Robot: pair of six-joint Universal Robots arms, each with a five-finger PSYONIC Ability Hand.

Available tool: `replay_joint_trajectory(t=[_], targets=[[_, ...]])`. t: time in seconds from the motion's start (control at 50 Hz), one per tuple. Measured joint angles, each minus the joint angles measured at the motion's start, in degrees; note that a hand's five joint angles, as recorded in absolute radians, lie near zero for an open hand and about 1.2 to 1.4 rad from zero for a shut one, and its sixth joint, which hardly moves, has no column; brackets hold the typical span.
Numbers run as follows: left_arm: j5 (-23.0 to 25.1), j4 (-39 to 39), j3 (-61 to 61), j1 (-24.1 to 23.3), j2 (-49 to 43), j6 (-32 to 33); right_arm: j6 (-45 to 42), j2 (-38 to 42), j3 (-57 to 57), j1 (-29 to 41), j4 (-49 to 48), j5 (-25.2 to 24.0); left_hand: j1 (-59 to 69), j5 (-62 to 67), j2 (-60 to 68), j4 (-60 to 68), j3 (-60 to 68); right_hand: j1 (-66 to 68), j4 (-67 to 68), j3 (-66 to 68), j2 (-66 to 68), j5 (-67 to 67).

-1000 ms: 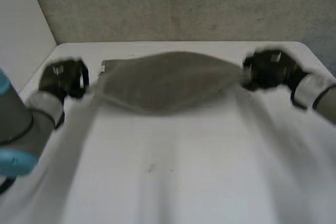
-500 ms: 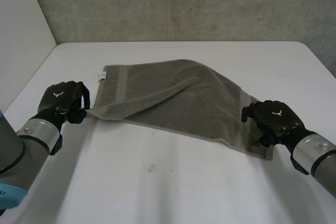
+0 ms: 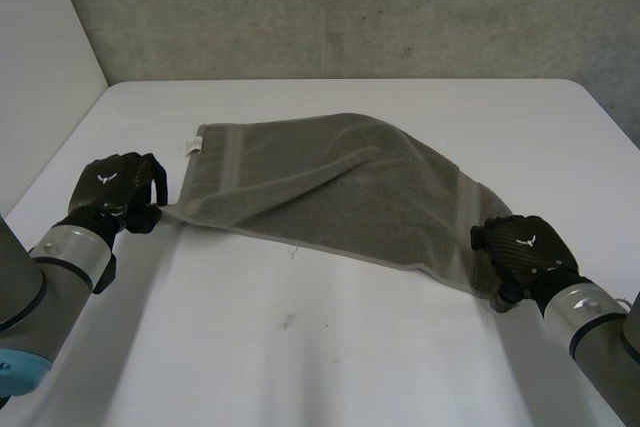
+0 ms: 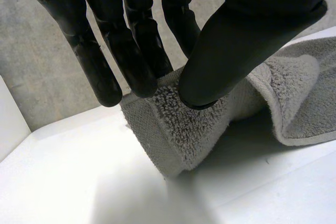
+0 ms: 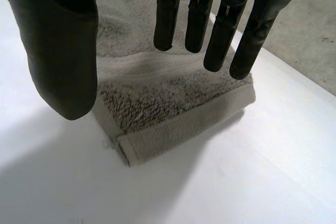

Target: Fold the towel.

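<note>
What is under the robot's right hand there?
A corner of the grey towel lies on the white table beneath the open right hand, whose fingers are straight above it. Whatever lies beneath that cloth is covered and cannot be seen.

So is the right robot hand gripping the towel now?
No, the right robot hand has straight fingers over the towel corner, thumb apart.

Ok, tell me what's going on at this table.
The robot is working a grey towel on the white table. Its left hand pinches the towel's left corner between thumb and fingers, with that edge raised slightly off the table. Its right hand is at the opposite, nearer corner, fingers straight above it and not gripping; that corner lies flat. The towel stretches between them with a loose ridge across its middle, not neatly folded yet.
</note>
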Motion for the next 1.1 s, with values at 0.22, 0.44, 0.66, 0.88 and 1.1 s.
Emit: replay_joint_trajectory(t=[0.22, 0.44, 0.66, 0.88, 1.1], targets=[[0.1, 1.3, -1.0, 0.0, 0.1, 0.1, -3.5, 3.3, -1.0, -0.4, -1.2, -0.3, 0.0, 0.0, 0.0, 0.0, 0.0, 3.3, 2.1, 2.3, 1.2, 5.1], [0.2, 1.5, -1.1, 0.0, 0.1, 0.1, -5.1, 6.3, -2.9, -0.6, -3.8, 0.2, 0.0, 0.0, 0.0, 0.0, 0.0, 8.5, 7.7, 7.8, 6.6, 10.3], [0.3, 1.4, -1.1, 0.0, 0.0, 0.1, -6.4, 7.7, -4.7, -0.7, -3.9, 0.5, 0.0, 0.0, 0.0, 0.1, 0.0, 15.6, 14.7, 15.1, 14.2, 11.7], [0.3, 1.5, -1.1, 0.0, -0.2, 0.1, -6.4, 8.3, -6.1, -0.7, -3.9, 0.4, 0.0, 0.0, 0.0, 0.1, 0.0, 25.1, 24.0, 24.3, 23.3, 18.8], [0.2, 1.5, -1.1, 0.0, -0.4, 0.1, -6.4, 8.3, -6.9, -0.6, -4.0, 0.3, 0.0, 0.0, 0.0, 0.1, 0.0, 25.4, 24.5, 24.5, 23.6, 26.2]])
